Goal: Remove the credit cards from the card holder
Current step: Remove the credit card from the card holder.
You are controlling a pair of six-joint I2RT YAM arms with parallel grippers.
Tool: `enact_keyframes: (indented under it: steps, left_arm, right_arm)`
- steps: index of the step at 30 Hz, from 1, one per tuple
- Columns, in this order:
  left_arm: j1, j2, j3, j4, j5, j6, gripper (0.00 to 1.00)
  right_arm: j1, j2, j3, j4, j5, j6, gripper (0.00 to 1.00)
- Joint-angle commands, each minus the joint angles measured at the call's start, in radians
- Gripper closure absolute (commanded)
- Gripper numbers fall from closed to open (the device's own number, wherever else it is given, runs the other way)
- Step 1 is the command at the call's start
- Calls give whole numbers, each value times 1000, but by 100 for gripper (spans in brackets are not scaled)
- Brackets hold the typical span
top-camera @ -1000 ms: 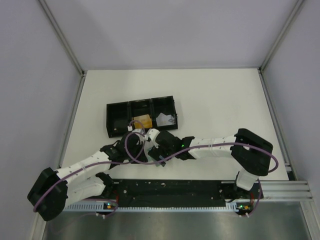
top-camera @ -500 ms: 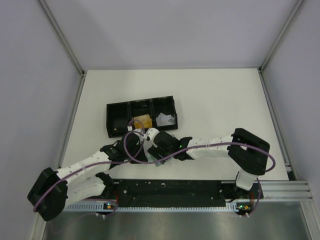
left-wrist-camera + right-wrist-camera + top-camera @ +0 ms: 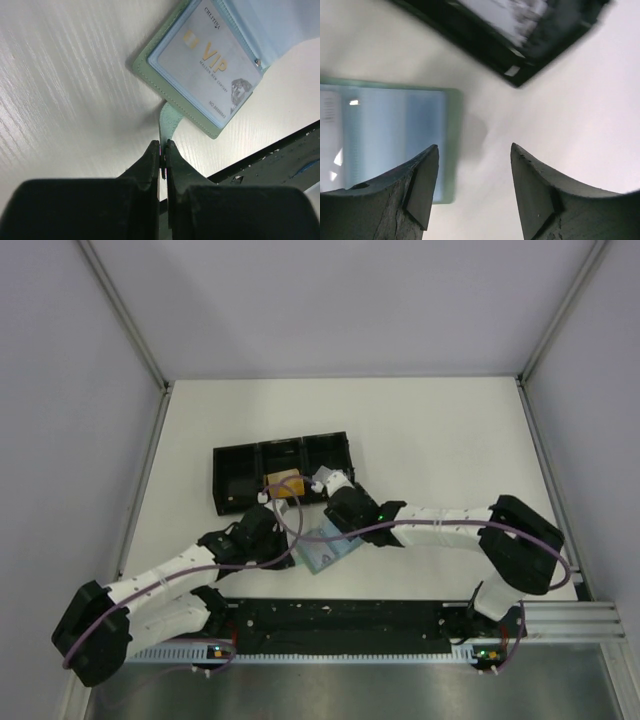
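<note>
Card holder [image 3: 325,548] lies open and flat on the counter [image 3: 440,440], close to the near edge and a little left of the middle, on the near side of the black tray [image 3: 232,478]. It sits askew to the counter's edges.

At the left, the left gripper [image 3: 162,150] reaches in low over the counter. Its jaws are pressed together on the small pale green tab [image 3: 167,120] that sticks out from the edge of the card holder, so it is pinching the holder by that tab. Just beyond the tab, one panel faces up, with stitching along its green border. Under that panel's clear window lies a silvery credit card [image 3: 207,60] with gold lettering, inside the holder. The second panel is pale blue and runs out of the left wrist view at the top right.

Further toward the far edge, the tray has three compartments in a row. A tan credit card [image 3: 284,483] lies in the middle one. A pale silvery card [image 3: 505,15], blurred, shows in the compartment at the tray's right end.

At the right, the right gripper [image 3: 475,185] hangs just on the near side of that right end of the tray. Its fingers are spread apart, with the holder's green edge and bare counter between them. The holder's edge lies just beside the left finger in the right wrist view.
</note>
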Motion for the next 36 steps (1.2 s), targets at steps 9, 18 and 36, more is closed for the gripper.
enact_keyframes:
  steps: [9, 18, 36]
  left_arm:
    - [-5, -109, 52, -16, -39, 0, 75]
    - [-5, -226, 96, 17, -128, 1, 63]
    - [-8, 196, 81, 209, 46, 18, 97]
  right_arm:
    - [-107, -314, -95, 75, -340, 95, 46]
    - [-166, -241, -158, 359, -756, 298, 56]
    - [-249, 15, -216, 513, -868, 474, 59]
